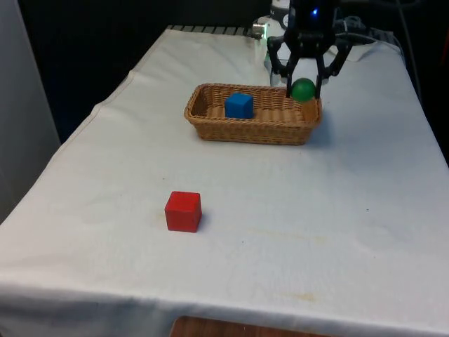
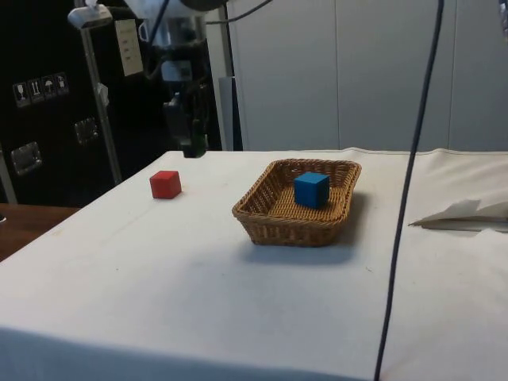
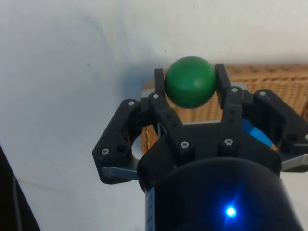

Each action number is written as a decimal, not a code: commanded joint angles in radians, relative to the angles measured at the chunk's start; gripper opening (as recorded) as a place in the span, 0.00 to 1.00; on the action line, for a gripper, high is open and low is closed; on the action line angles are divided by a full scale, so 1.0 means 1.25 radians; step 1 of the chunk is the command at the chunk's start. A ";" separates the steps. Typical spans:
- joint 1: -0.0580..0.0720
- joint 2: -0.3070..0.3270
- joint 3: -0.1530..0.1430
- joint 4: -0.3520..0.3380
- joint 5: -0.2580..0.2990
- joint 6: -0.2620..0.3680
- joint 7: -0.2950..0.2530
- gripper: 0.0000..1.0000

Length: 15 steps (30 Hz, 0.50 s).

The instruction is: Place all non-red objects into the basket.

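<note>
On the front view's left, nearest the camera, a red cube (image 1: 183,210) sits alone on the white cloth (image 1: 337,210), well apart from everything else; in the side view the same red cube (image 2: 165,184) lies left of the basket, near the table's far edge. Further right and further back stands the wicker basket (image 1: 210,130), a shallow oblong with its long side facing the front camera. A blue cube (image 1: 238,105) rests inside it, toward the basket's left half in the front view; from the side the blue cube (image 2: 311,190) sits on the basket (image 2: 270,226) floor near the middle.

At the basket's far right corner in the front view hangs the gripper (image 1: 304,90), its two fingers pressed against either side of a green ball (image 1: 303,90). The wrist view shows the ball (image 3: 189,81) squeezed between the fingers (image 3: 224,84), raised above the cloth just outside the basket's (image 3: 269,79) rim. In the side view the gripper (image 2: 193,151) hangs above the cloth between the red cube and the basket.
</note>
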<state>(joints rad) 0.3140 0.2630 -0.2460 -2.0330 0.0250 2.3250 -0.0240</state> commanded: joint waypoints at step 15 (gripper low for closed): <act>-0.001 -0.143 -0.020 -0.149 -0.058 0.002 0.003 0.00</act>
<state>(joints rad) 0.3130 0.0940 -0.2690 -2.2070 -0.0360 2.3240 -0.0230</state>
